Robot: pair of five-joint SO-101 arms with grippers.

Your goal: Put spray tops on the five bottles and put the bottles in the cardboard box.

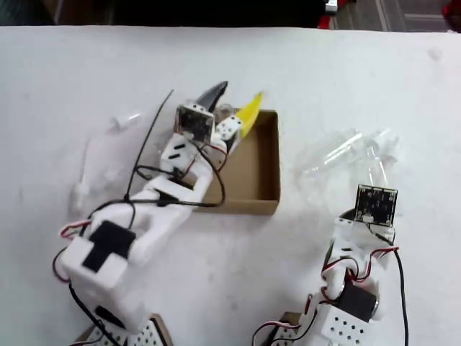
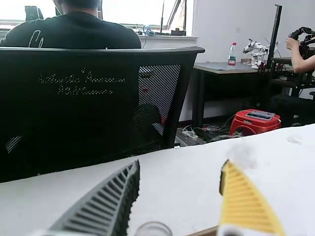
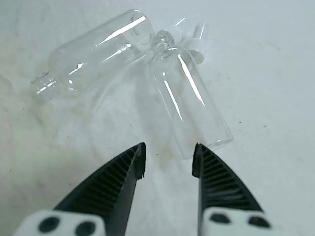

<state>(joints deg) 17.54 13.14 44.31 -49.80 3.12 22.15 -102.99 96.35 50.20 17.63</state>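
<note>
The cardboard box (image 1: 253, 169) lies in the middle of the table. My left gripper (image 1: 238, 95) hangs open over the box's far left corner, one finger black and one yellow. In the left wrist view the round mouth of a clear bottle (image 2: 153, 229) shows low between that gripper's (image 2: 180, 167) wide-apart fingers, untouched. My right gripper (image 3: 167, 160) is open just short of two clear bottles lying on the table, one uncapped (image 3: 93, 51), the other (image 3: 189, 101) with a white spray top (image 3: 196, 35) at its neck. These bottles (image 1: 349, 153) lie right of the box.
Loose white spray tops with thin tubes lie left of the box (image 1: 126, 121) and nearer the left edge (image 1: 79, 189). The left arm's body and cables (image 1: 155, 202) cross the box's left side. A black mesh chair (image 2: 93, 103) stands beyond the table's far edge.
</note>
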